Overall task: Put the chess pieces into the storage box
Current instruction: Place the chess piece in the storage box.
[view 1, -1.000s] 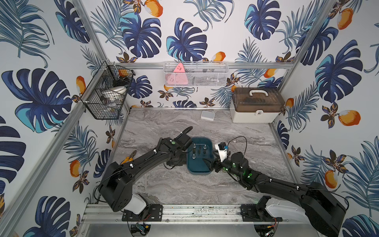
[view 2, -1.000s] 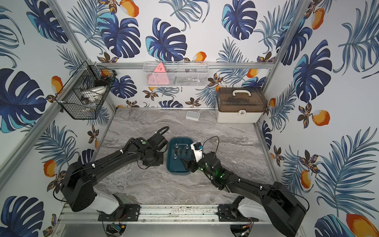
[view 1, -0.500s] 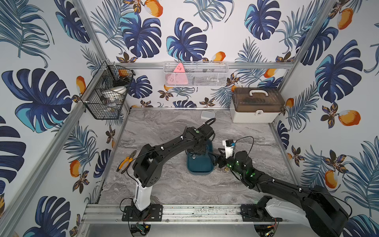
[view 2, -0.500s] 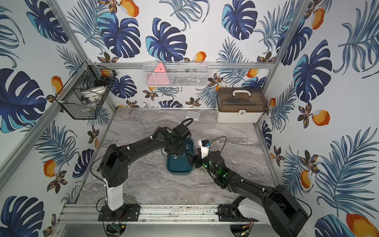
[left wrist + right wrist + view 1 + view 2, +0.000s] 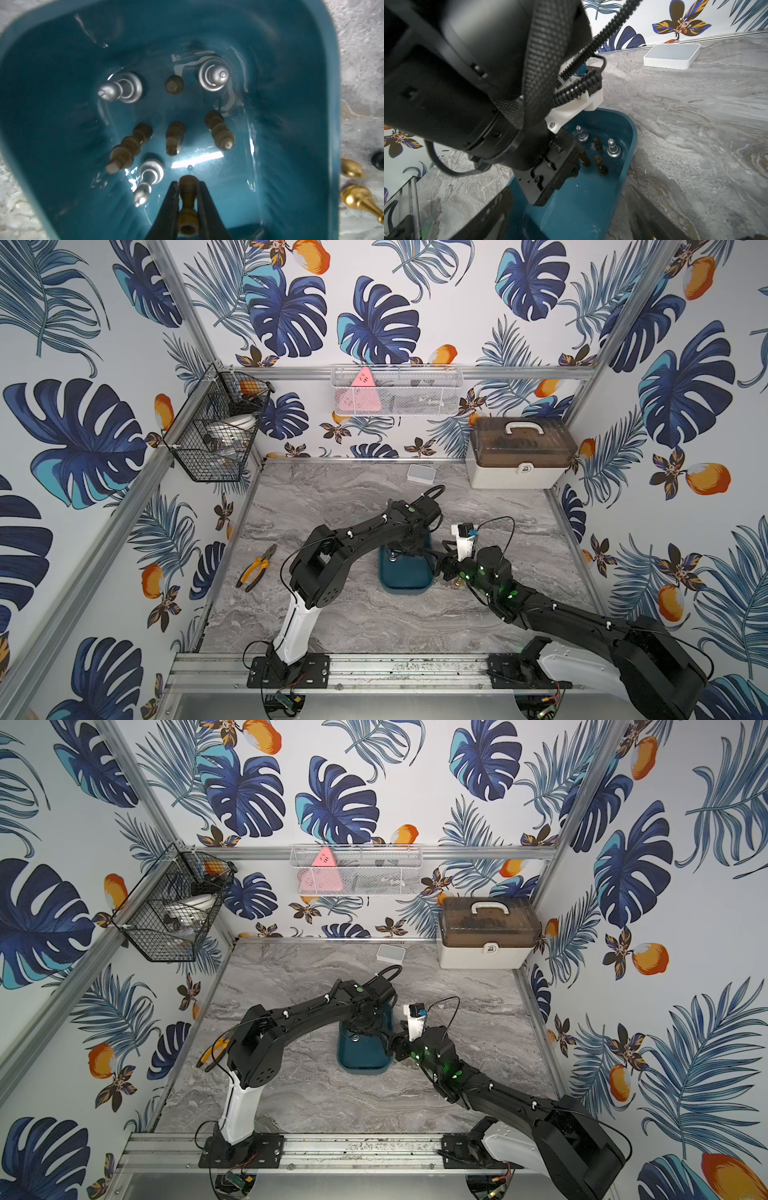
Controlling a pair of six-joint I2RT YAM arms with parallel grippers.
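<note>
Trouble may come when I let go, since my left gripper [image 5: 188, 199] is squeezed shut on a brown chess piece [image 5: 187, 185] inside the storage box [image 5: 301, 104], close to a silver piece [image 5: 148, 176] it could tip, while my right gripper [image 5: 442, 570] sits wide open, empty.

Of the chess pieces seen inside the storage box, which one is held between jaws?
The brass-brown piece clamped in the left gripper's shut jaws; the seven others, silver or dark brown, stand free on the storage box floor.
</note>
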